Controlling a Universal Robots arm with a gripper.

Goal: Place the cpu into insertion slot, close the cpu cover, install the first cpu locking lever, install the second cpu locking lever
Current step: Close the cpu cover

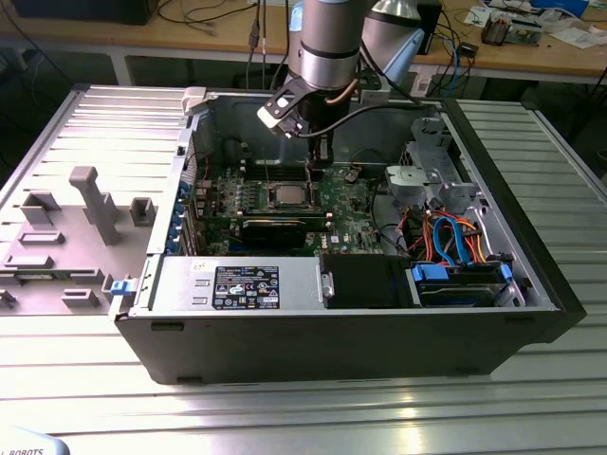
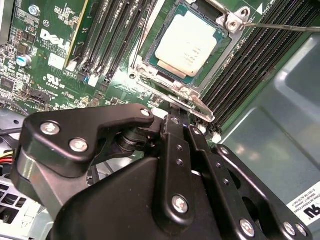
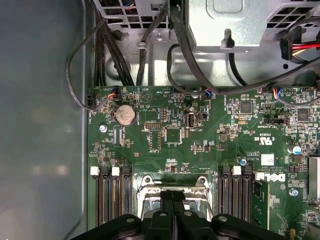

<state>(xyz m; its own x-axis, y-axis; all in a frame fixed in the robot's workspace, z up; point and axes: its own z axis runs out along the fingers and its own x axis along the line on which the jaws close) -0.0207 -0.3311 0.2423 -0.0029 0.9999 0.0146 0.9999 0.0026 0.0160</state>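
CPU (image 1: 289, 196) lies flat in the slot (image 2: 150, 64), metal top up, on the board inside the open case (image 1: 285, 332) on the desk (image 1: 285, 422).

Second wrist view, left to right:
- Memory slots (image 2: 110, 40) run alongside the slot.
- The CPU (image 2: 190, 42) is nearly square, with no marked long axis. Its edges line up with the memory slots.
- The cover (image 2: 160, 79) stands open beside it, leaving the top uncovered.
- A wire lever (image 2: 285, 26) juts out sideways.

Handling (judgement): the CPU is light, stiff and fragile underneath, so take it by opposite edges only. The cover is thin, springy sheet metal, so press on its rim.

The end effector (image 2: 176, 116) hangs just beside the cover's near edge. Its fingers are drawn together with nothing between them. Contact with the cover cannot be confirmed.
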